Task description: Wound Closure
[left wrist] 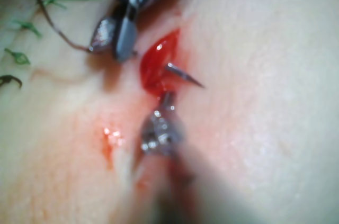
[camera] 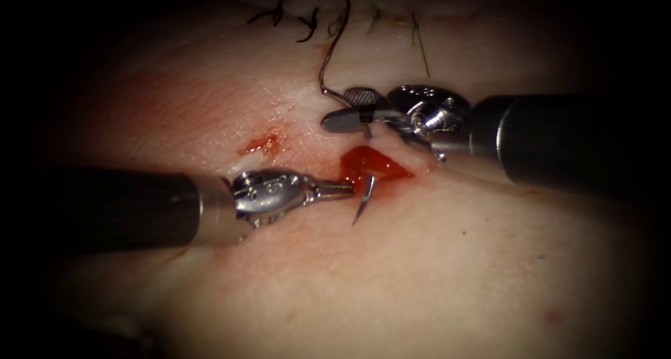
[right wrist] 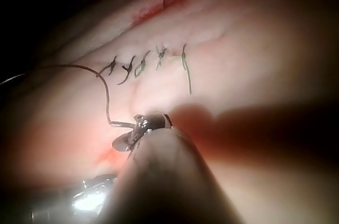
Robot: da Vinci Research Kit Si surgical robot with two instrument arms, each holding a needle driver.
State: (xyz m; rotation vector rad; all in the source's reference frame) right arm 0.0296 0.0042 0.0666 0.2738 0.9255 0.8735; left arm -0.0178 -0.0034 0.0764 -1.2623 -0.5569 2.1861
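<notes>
You have the pale, glistening slab of pork-belly tissue under both arms, soft and faintly wrinkled, pink-stained around the middle. Along its far edge sits a row of finished dark and green knotted stitches, their cut ends standing up, so by that showing part of the closure is already done. The open stretch of the cut, brimming with shiny red fluid, is not yet drawn together, and a smaller red smear lies to its left. Your right tool, a steel needle driver with ribbed jaw faces coming in from the right, stands with its jaws parted just above the cut; the thin dark thread runs down from the stitch row and ends at those jaws, but you cannot tell from here whether they actually pinch it. Your left tool, slim and polished, reaches in from the left with its jaws closed at the cut's left edge, right beside the curved steel needle; whether it grips the needle is not clear. The needle is in the tissue, its sharp tip standing free below the red pool.
</notes>
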